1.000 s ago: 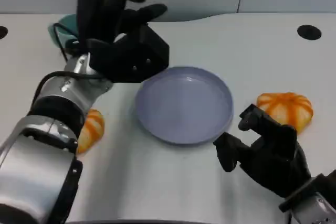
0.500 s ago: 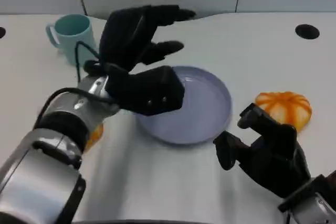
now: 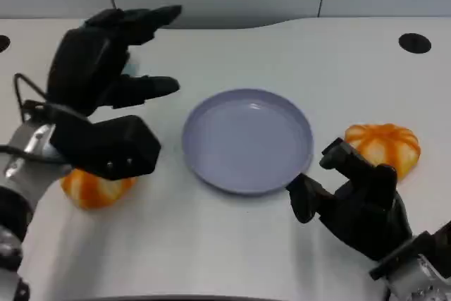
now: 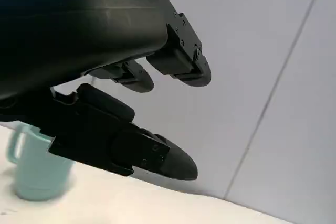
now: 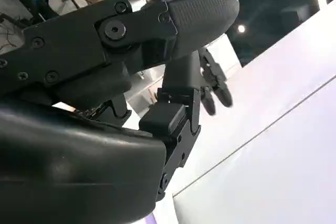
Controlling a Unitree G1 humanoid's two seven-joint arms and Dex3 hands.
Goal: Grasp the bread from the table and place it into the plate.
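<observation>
One bread (image 3: 91,188) lies under the raised, empty, spread-fingered left hand (image 3: 99,79).

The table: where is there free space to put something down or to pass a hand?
The plate itself is bare inside. Bare table lies in front of the plate, between the two hands, and behind it toward the wall. It is crowded between plate and right bread, where the right hand sits, and around the left hand above the left bread.
</observation>
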